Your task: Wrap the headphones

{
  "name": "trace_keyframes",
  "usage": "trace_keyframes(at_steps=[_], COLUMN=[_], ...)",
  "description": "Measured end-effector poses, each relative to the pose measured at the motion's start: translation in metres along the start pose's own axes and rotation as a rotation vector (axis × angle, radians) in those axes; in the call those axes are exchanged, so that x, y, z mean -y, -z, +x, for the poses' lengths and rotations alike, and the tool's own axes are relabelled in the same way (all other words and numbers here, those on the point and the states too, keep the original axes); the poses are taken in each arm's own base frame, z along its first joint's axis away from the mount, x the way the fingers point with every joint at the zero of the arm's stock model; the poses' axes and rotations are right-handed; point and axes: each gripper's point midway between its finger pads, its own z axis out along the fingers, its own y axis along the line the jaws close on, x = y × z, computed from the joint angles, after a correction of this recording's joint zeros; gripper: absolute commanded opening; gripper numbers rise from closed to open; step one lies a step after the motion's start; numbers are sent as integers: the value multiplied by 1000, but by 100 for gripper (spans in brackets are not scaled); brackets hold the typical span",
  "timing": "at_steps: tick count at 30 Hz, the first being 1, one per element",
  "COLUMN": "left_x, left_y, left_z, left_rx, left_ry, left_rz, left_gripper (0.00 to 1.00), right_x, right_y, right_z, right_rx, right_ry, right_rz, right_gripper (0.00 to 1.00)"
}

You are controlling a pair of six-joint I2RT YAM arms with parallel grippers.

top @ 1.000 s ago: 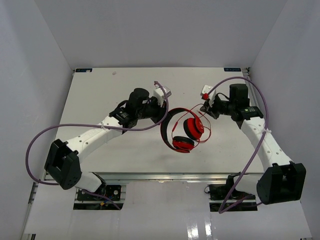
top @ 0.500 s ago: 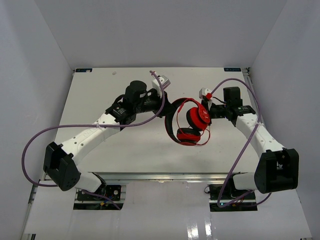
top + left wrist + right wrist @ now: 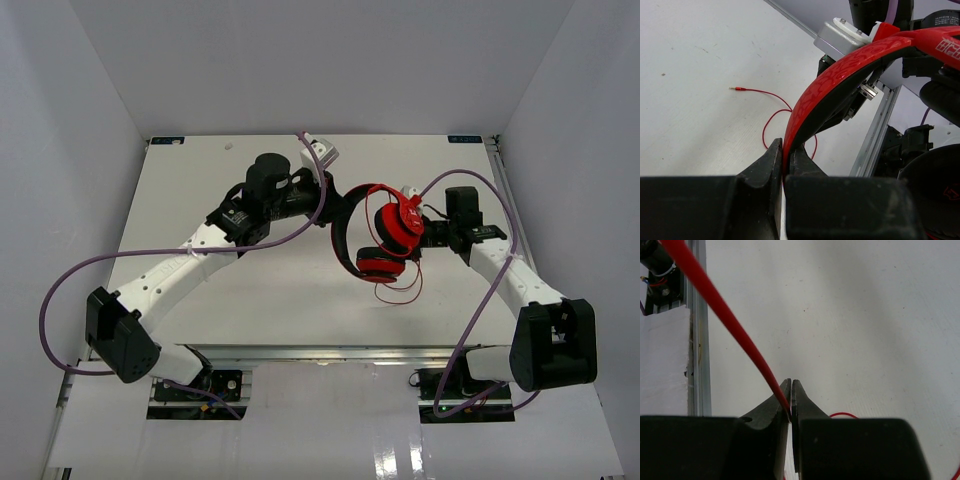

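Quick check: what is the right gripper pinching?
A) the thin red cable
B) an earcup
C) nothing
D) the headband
A: the right wrist view shows the right gripper shut on the cable; the headband sits in the left gripper.

You have a white table [image 3: 180, 190] lying under both sets of fingers. Below the left fingers [image 3: 765, 167] its top shows a few small dark specks and faint scuffs. Nearer to you than the right fingers [image 3: 805, 407] an aluminium rail [image 3: 699, 340] runs along the table's edge. Plain white walls close the table in: a back wall [image 3: 320, 60] beyond the fingers, a left wall [image 3: 60, 150] and a right wall [image 3: 585, 150] outside them. The light is soft and even. Nearer to you than the fingers, a glossy white surface [image 3: 300, 440] carries a bright reflection [image 3: 390, 458].
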Motion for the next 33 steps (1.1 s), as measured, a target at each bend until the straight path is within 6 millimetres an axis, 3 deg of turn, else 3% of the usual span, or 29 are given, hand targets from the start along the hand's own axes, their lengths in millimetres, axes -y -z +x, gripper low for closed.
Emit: trace_keyframes(at_steps=[8, 12, 22, 28, 33], left_x=[-1, 3, 22, 26, 12], left_y=[2, 4, 9, 6, 11], left_z=[-12, -32, -84, -103, -126], left_rx=[23, 73, 203, 242, 325], left_ry=[11, 23, 74, 100, 134], left_rz=[-29, -28, 16, 26, -72], left_gripper=[0, 0, 0, 0, 0], right_x=[-1, -10, -19, -20, -31], right_y=[-1, -2, -5, -17, -28], right_z=[-4, -10, -45, -52, -44], right_rx=[23, 52, 155, 171, 175], right_ry=[-1, -18, -38, -52, -30], right_rz=[-6, -57, -151, -195, -245], right_gripper=[16, 33, 59, 62, 62])
